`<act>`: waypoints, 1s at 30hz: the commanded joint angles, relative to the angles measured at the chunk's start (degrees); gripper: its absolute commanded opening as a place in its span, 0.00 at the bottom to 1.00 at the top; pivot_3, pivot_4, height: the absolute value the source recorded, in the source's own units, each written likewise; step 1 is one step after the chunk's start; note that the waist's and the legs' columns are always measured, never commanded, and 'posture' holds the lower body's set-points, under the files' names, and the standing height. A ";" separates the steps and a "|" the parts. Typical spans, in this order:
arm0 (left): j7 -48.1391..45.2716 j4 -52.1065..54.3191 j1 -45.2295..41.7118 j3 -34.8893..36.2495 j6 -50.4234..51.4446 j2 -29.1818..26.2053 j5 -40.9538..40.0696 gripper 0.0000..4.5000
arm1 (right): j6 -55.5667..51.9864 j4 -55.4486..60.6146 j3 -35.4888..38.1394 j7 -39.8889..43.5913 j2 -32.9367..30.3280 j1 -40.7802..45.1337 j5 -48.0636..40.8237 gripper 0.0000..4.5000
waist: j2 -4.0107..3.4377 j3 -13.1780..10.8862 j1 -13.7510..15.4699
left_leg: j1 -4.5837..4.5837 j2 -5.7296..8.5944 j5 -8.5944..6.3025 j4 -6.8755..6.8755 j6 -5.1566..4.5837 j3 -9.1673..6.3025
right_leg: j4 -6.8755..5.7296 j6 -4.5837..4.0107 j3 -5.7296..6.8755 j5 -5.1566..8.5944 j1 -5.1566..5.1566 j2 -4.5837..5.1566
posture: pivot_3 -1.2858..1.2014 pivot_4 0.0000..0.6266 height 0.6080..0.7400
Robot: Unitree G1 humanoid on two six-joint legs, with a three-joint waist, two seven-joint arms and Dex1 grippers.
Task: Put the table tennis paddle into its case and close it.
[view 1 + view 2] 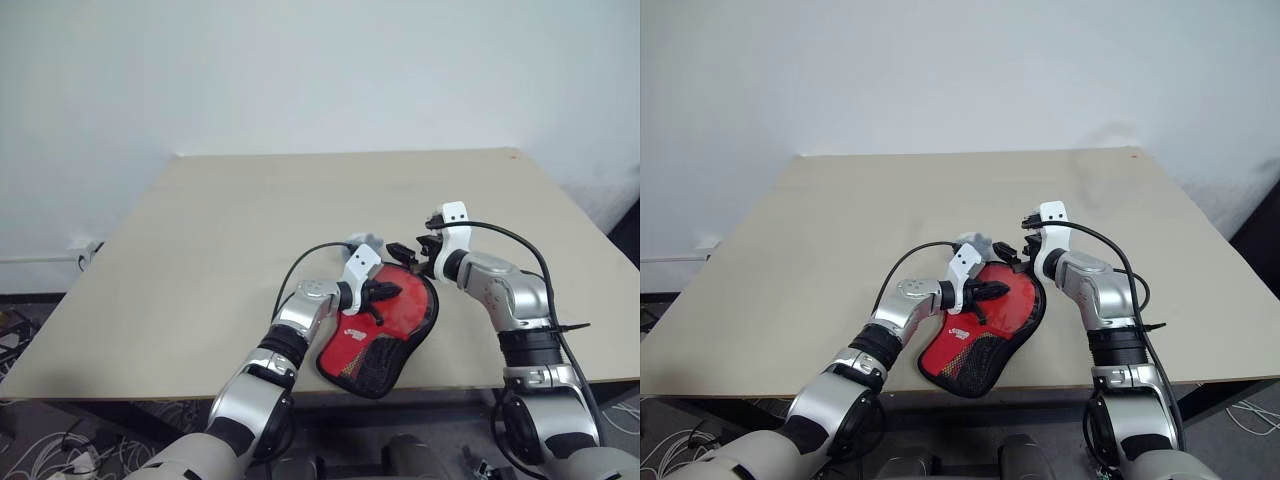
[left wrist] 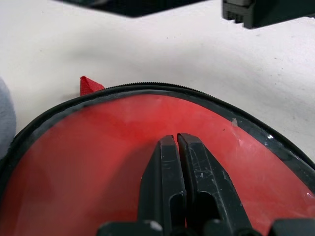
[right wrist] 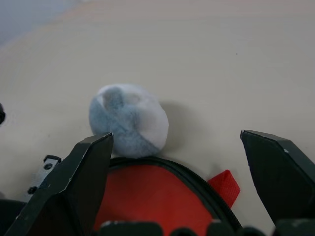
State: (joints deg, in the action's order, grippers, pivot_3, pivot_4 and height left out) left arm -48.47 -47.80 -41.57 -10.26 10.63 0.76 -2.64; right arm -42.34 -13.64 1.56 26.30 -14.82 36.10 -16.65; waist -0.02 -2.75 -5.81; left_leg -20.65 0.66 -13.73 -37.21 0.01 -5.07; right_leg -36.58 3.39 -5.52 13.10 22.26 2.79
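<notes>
Case [image 1: 385, 325] lies red-side up at the near edge of our worktop [image 1: 200, 240], where we note the left tool [image 2: 176, 140] pressed fully shut on its red face, the right tool [image 3: 179, 147] gaping wide over its far rim, red tab [image 3: 225, 186] and grey-white ball [image 3: 128, 120] just beyond.

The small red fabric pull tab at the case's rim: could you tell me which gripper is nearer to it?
Right. The open right gripper hovers just above the red pull tab; the shut left gripper rests on the red zip case, short of the rim.
</notes>
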 commanded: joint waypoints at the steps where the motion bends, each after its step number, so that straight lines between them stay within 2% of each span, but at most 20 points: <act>1: 0.90 -4.49 1.78 -1.98 0.89 -0.42 2.53 0.00 | 4.77 -3.41 -0.17 1.53 0.83 4.46 0.40 0.99 | 0.00 0.00 0.00 | 0.01 0.00 0.00 0.00 0.00 -0.01 | 0.00 0.00 0.00 0.00 -0.01 0.00 | 0.52 0.00 1.00; 11: 3.84 -6.66 1.49 -4.66 -5.29 -1.40 6.60 0.00 | 8.84 -8.73 -0.21 3.16 1.75 8.00 0.93 0.99 | 0.00 0.01 0.00 | 0.01 0.01 0.01 -0.07 -0.01 -0.04 | 0.00 0.00 0.01 0.00 -0.06 0.00 | 0.52 0.00 1.00; 30: 7.12 -14.69 -1.55 -1.50 -10.88 -0.91 5.84 0.00 | 9.79 -9.45 -0.55 3.78 2.27 7.52 1.08 0.99 | 0.02 0.00 -0.08 | 0.03 0.01 0.01 -0.07 0.00 -0.14 | 0.01 -0.12 0.09 0.07 -0.03 0.00 | 0.52 0.00 1.00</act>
State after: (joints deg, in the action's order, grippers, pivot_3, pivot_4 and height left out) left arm -43.00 -57.42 -44.77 -11.55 -1.49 0.80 1.40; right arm -33.51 -24.45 0.78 29.83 -12.55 42.25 -15.56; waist 0.00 -2.75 -5.89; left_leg -20.62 0.67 -13.74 -37.28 0.04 -5.21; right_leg -36.58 3.27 -5.42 13.17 22.24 2.79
